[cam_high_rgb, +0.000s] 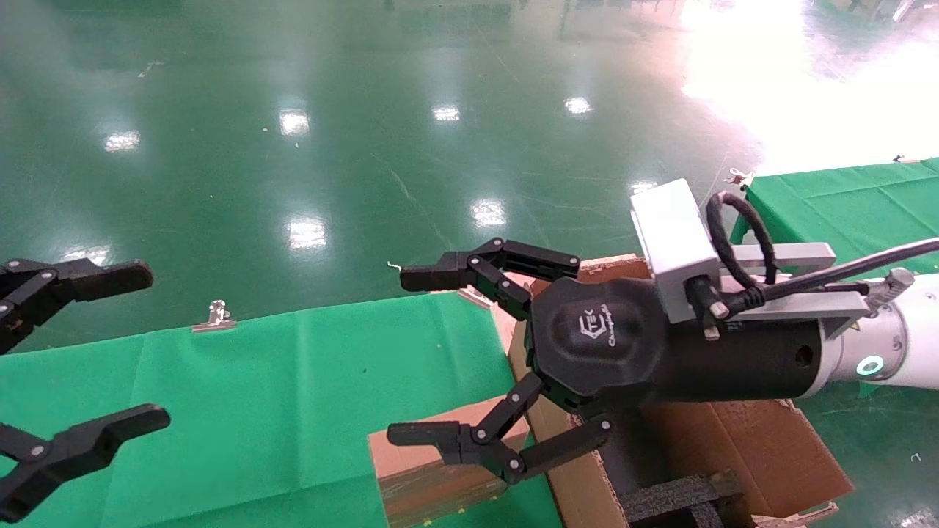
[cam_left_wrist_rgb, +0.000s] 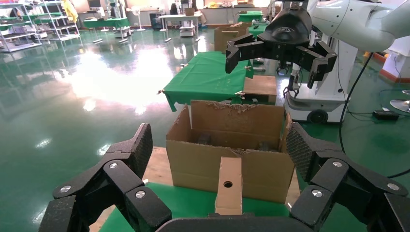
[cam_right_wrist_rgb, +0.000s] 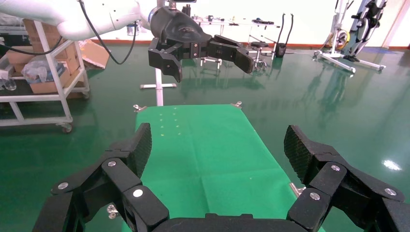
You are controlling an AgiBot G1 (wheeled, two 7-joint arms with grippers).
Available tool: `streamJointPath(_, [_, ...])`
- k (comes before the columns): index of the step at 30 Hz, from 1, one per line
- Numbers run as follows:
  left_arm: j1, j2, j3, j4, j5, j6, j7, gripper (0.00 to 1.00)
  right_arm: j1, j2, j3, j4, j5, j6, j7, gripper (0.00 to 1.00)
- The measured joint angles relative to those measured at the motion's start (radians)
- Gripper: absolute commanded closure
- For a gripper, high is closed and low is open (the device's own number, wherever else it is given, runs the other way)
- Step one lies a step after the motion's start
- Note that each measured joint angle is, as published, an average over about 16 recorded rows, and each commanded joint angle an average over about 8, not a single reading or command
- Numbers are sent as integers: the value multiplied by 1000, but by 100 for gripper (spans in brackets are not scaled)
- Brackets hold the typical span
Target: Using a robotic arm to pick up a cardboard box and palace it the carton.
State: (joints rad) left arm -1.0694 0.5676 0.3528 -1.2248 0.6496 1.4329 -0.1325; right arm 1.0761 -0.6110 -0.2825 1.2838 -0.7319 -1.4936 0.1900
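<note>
The left gripper (cam_high_rgb: 88, 352) hovers at the left edge over the green counter (cam_high_rgb: 257, 396), its jaws spread wide and empty. The cardboard box (cam_high_rgb: 425, 469) lies on the counter's near right part, just beside the carton (cam_high_rgb: 763, 447). Above both hangs the robotic arm (cam_high_rgb: 902, 337), its right gripper (cam_high_rgb: 411, 356) with jaws wide apart, holding nothing.

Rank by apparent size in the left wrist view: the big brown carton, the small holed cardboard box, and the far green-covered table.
1. Large brown corrugated carton.
2. Green-covered table, though it is farther away, so its true size is unsure.
3. Small brown cardboard box with the round hole.
</note>
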Motion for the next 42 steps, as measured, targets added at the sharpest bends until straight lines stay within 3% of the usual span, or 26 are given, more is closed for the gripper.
streamJointPath(5, [0,0,0,0,0,0,0,94,0,0,0,0,0,0,0,0])
streamJointPath(6, [0,0,0,0,0,0,0,100,0,0,0,0,0,0,0,0])
streamJointPath(13, [0,0,0,0,0,0,0,100,7,6,-9,2,-20,-1,8,0])
streamJointPath(19, [0,0,0,0,0,0,0,100,41,15,-43,14,-99,-7,36,0])
streamJointPath(29, [0,0,0,0,0,0,0,100,175,-15,-173,34,-359,-38,110,0])
streamJointPath(42, [0,0,0,0,0,0,0,100,364,-145,-388,-13,-698,-75,117,0])
